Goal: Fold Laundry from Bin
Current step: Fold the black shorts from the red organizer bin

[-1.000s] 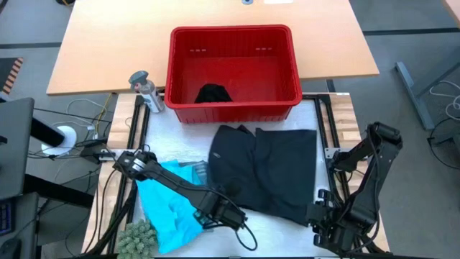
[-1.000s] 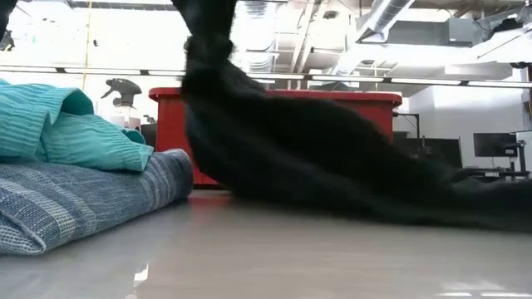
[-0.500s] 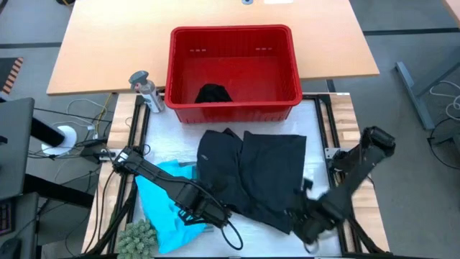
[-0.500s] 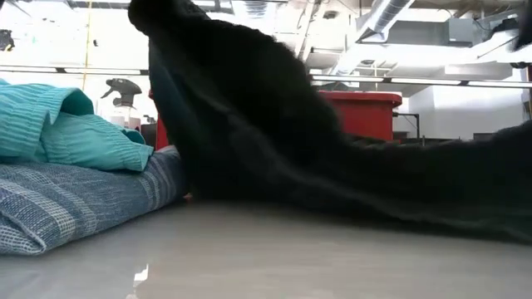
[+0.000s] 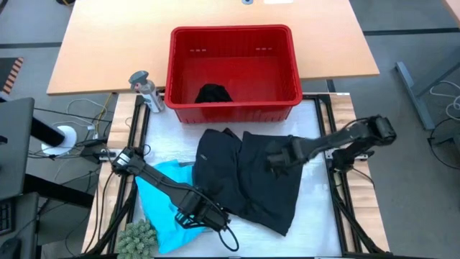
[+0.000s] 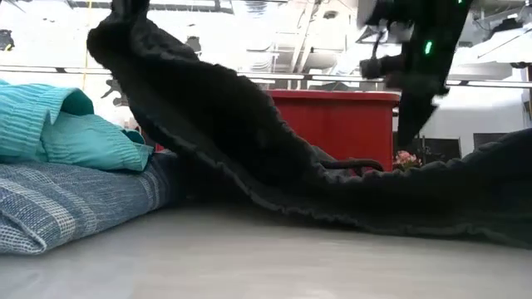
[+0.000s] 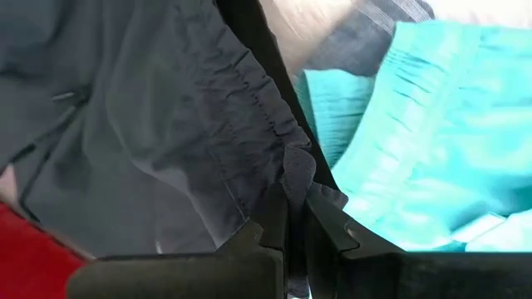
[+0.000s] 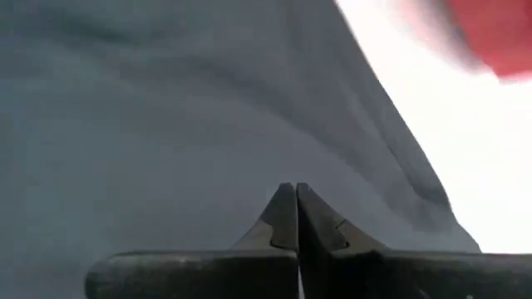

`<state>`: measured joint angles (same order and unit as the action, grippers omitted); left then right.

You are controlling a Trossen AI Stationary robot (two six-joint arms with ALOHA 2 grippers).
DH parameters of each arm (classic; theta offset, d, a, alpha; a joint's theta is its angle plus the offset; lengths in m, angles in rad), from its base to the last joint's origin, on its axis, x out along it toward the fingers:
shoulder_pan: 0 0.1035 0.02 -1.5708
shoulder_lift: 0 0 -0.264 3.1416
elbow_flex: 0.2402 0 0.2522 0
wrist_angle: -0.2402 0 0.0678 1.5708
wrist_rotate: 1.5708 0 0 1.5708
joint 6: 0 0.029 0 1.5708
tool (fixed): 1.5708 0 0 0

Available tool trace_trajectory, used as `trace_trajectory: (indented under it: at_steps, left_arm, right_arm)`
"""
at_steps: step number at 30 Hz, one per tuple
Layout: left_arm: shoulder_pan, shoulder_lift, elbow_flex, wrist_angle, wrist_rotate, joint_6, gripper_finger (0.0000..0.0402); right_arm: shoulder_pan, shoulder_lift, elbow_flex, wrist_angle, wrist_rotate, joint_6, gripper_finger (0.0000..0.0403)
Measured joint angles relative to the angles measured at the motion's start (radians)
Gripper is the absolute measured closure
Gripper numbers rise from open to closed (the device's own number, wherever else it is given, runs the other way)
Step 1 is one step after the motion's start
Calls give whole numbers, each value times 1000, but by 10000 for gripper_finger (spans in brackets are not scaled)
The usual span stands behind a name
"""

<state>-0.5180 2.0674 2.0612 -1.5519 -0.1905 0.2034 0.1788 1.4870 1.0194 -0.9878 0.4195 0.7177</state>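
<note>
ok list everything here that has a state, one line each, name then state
black garment: spread on the table, partly folded, one edge lifted
left gripper: jaws shut on the black garment's edge
right gripper: jaws shut, empty, above the black garment
bin: upright, one small black item inside
turquoise garment: lying beside the black garment

Grey spray bottle stands at the far left; a knobbly green thing sits at the near left corner; loose cables trail off left; light wooden table behind.
</note>
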Motion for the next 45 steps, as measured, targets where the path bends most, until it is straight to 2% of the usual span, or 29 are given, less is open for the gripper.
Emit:
trace_trajectory:
  at_steps: [3, 5, 9, 12, 15, 18, 23, 28, 32, 37, 43, 45]
  left_arm:
    - [-9, 0, -34, 6, 2, -8, 401]
    - [-14, 1, -46, 8, 3, -8, 401]
    - [-14, 0, -50, 29, 2, -4, 401]
    - [-7, 0, -50, 32, 2, -4, 401]
    - [-4, 0, -50, 36, 2, -4, 401]
    - [-4, 0, -50, 44, 1, -3, 401]
    - [-4, 0, -50, 46, 1, -7, 401]
    - [-4, 0, -50, 47, 0, -6, 401]
    - [-4, 0, -50, 47, 0, -10, 401]
    - [-4, 0, -50, 47, 0, -13, 401]
    - [-4, 0, -50, 51, 0, -14, 401]
    - [-4, 0, -50, 52, 0, -14, 401]
  right_arm:
    - [-79, -36, -80, 17, -19, 50, 383]
    - [-133, -68, -105, 9, -19, 125, 356]
    - [-241, -117, -114, -15, -47, 256, 265]
    - [-305, -127, -112, -23, -124, 290, 188]
    - [-330, -96, -113, -42, -188, 330, 135]
    - [-320, -53, -112, -41, -200, 350, 117]
    - [-314, 22, -113, -62, -198, 350, 114]
    - [-319, 72, -113, -99, -210, 349, 122]
    - [-329, 99, -113, -89, -237, 335, 159]
    - [-339, 130, -113, -55, -263, 297, 244]
    - [-340, 156, -113, -46, -269, 250, 380]
    - [-340, 148, -112, -54, -277, 244, 386]
